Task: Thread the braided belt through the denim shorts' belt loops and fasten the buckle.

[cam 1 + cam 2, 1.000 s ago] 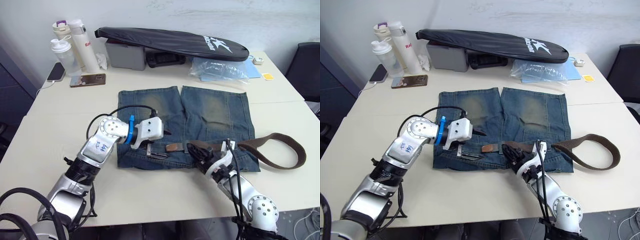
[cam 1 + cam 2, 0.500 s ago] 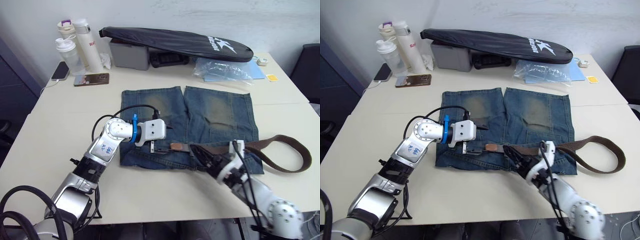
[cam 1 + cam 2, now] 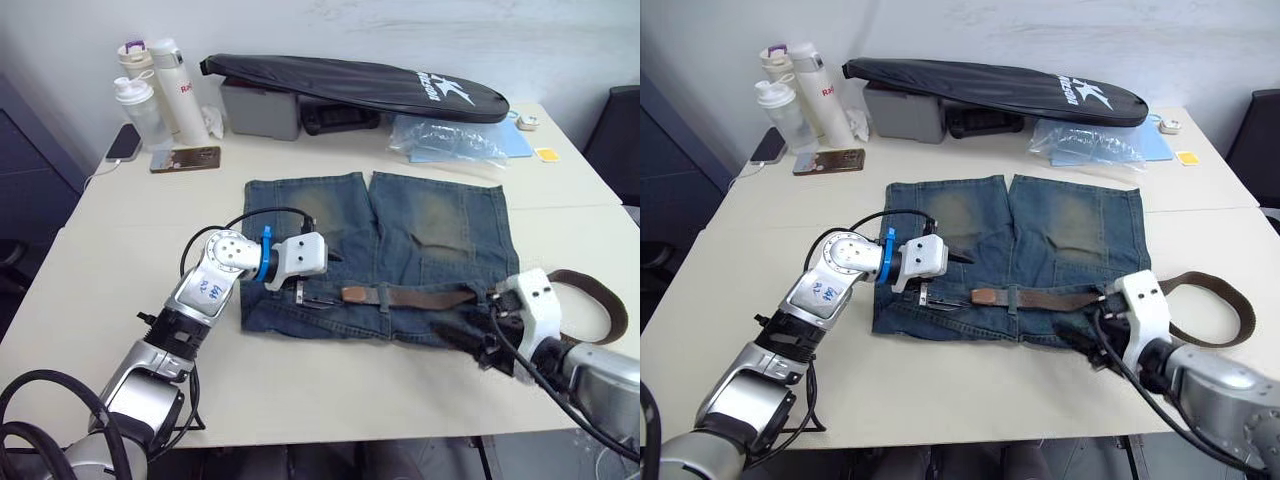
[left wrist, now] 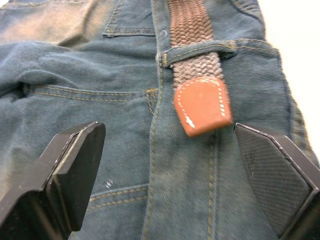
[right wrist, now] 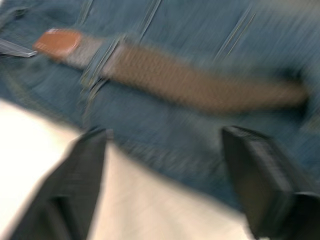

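I take the denim shorts (image 3: 380, 250) as my landmark; they lie flat on the cream table (image 3: 120, 240), waistband toward me and legs pointing away. The braided belt (image 3: 410, 296) runs along that waistband; its tan leather tip (image 4: 202, 106) lies past one of the belt loops (image 4: 200, 47), which crosses over the weave; from there the strap runs toward the shorts' right side, leaves the denim at the right hip and curls in a loop (image 3: 595, 300) on the table beyond it. I cannot make out the buckle. My left pincer (image 4: 165, 170) hovers over the waistband near the shorts' left hip, fingers (image 4: 75, 165) spread wide with the leather tip lying between them, gripping nothing; seen from my head, that left gripper (image 3: 305, 292) sits just beside the tip. My right pincer (image 5: 172, 180) is at the near right corner of the shorts, jaws wide apart and empty, the belt lying ahead of them across the denim. Beyond the far hems of the shorts sit a long black zipped bag (image 3: 350, 85), a clear plastic packet (image 3: 445, 140), some bottles (image 3: 155, 90) and a phone (image 3: 183, 158).
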